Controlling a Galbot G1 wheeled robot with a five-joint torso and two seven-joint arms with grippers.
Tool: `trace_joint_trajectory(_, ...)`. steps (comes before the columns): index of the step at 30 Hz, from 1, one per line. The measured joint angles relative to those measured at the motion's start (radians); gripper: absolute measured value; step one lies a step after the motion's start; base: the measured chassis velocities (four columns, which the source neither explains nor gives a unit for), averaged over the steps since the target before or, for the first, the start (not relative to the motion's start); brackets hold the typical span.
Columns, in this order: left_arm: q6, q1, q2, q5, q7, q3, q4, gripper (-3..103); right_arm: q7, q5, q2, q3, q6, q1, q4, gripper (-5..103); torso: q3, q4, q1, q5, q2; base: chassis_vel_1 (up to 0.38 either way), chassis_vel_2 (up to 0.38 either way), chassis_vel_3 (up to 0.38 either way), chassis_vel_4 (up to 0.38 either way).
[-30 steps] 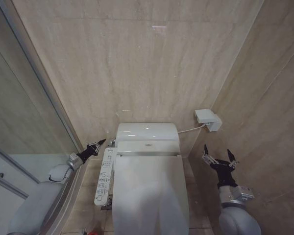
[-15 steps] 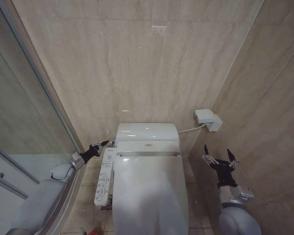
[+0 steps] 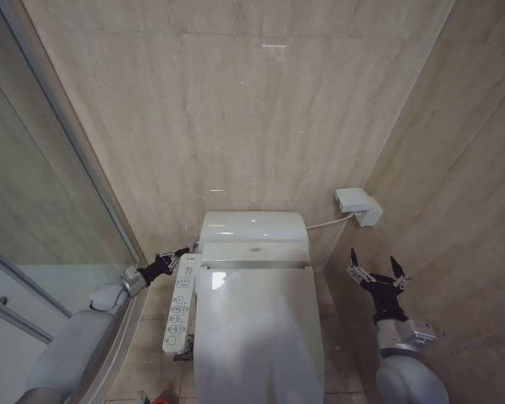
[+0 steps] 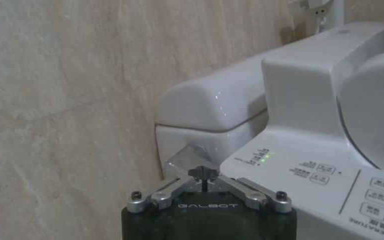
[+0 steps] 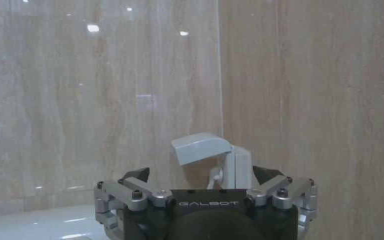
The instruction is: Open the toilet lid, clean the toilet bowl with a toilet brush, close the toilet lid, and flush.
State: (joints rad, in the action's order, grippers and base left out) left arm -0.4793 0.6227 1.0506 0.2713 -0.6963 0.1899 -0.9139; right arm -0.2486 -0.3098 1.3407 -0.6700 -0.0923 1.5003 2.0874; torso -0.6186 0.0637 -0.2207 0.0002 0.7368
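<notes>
The toilet lid (image 3: 257, 337) lies shut over the toilet bowl, which is hidden beneath it. The toilet brush is out of view. My left gripper (image 3: 183, 251) is shut, with its tip at the left side of the white tank (image 3: 252, 227). In the left wrist view the closed fingertips (image 4: 203, 173) sit right at a small silver lever (image 4: 182, 157) on the side of the tank (image 4: 212, 107), beside the lid (image 4: 379, 110). My right gripper (image 3: 376, 268) hangs open to the right of the toilet, holding nothing. It faces the wall, its fingers (image 5: 137, 175) spread wide.
A control panel (image 3: 178, 307) with buttons runs along the toilet's left side. A white wall box (image 3: 358, 204) with a cable is mounted at the back right. A glass shower partition (image 3: 59, 194) stands close on the left. Something small and red (image 3: 162, 399) shows at the floor's lower edge.
My left gripper has moved right, closer in to the tank's left side. The right arm has not moved.
</notes>
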Motion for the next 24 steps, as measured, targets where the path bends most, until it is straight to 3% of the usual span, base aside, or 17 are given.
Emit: trace_joint_trajectory(24,-0.006,-0.061,0.055,-0.032,-0.004,-0.017,0.091,0,0.0,0.0,0.0,0.0,0.0,0.0,0.0,100,0.0,0.0,0.0,0.0001,0.0,0.0,0.0,0.0,0.0)
